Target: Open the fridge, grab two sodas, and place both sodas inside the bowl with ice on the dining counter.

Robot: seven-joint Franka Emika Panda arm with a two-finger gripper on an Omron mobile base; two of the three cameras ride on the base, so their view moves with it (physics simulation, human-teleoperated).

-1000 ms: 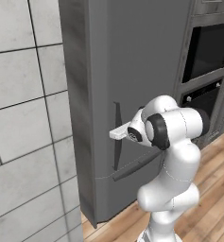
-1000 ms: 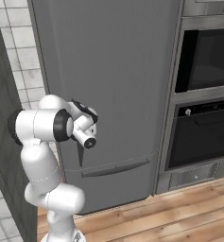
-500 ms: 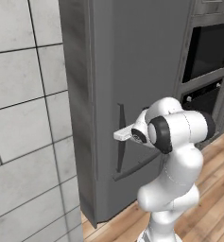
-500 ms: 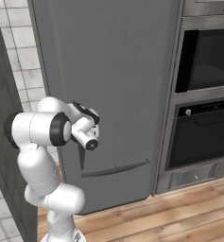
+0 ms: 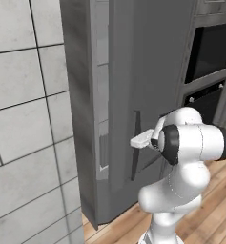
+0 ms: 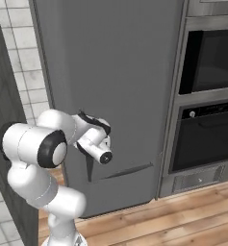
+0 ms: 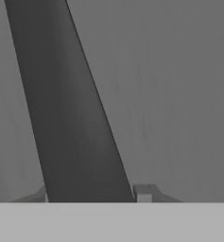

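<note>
Gripping the fridge's dark handle, the gripper has a fingertip on each side of the bar in the hand view, and the bar fills the gap between them. So the claw is clamped on the handle, nothing loose about it.

From the left base view the fridge door is swung out a bit: there's a gap along its left edge and you can see a strip of pale inner shelving behind it. The gripper sits right at the handle, partway down the door.

From the right base view the door looks almost flat-on, and the hand covers part of the handle, which pokes out below it. A second handle sits lower, on the drawer below the door. Ovens are stacked just right of the fridge, tiled wall on its left, wood floor underneath.
</note>
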